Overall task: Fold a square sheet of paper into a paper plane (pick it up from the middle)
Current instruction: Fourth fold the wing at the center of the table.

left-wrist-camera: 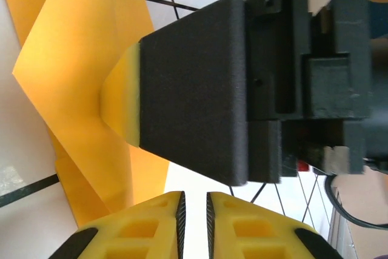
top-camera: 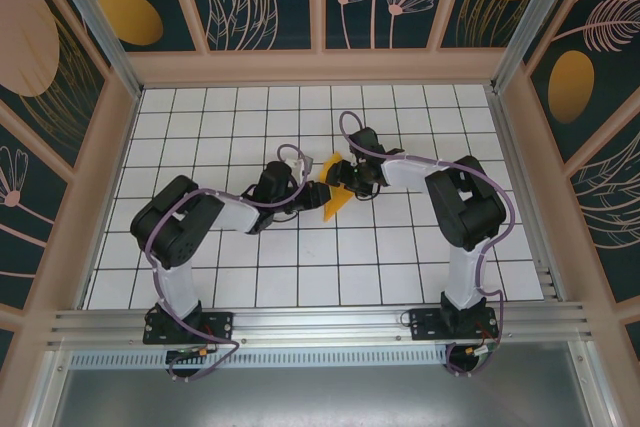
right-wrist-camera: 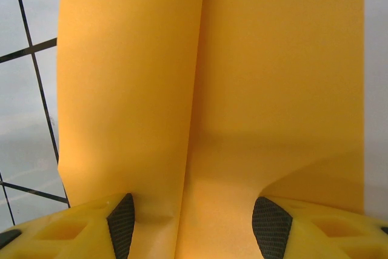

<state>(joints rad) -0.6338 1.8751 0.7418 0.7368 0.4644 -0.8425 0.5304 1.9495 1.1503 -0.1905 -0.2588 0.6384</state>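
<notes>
Left claw (top-camera: pixel 311 193): almost closed, a thin slit between its fingers (left-wrist-camera: pixel 151 225), nothing seen in it.
Right claw (top-camera: pixel 347 185): spread open, both pads (right-wrist-camera: pixel 121 225) over the paper.
Square sheet of paper (top-camera: pixel 336 205): folded, pointed, between both claws.

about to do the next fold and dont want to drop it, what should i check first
1. paper sits between the two arms, near the middle of the table: ok
2. paper runs under the right fingers: ok
3. right fingers actually clamp it: cannot tell, they stand wide apart
4. left fingers on the paper: not ok, nearly closed with nothing between them
</notes>
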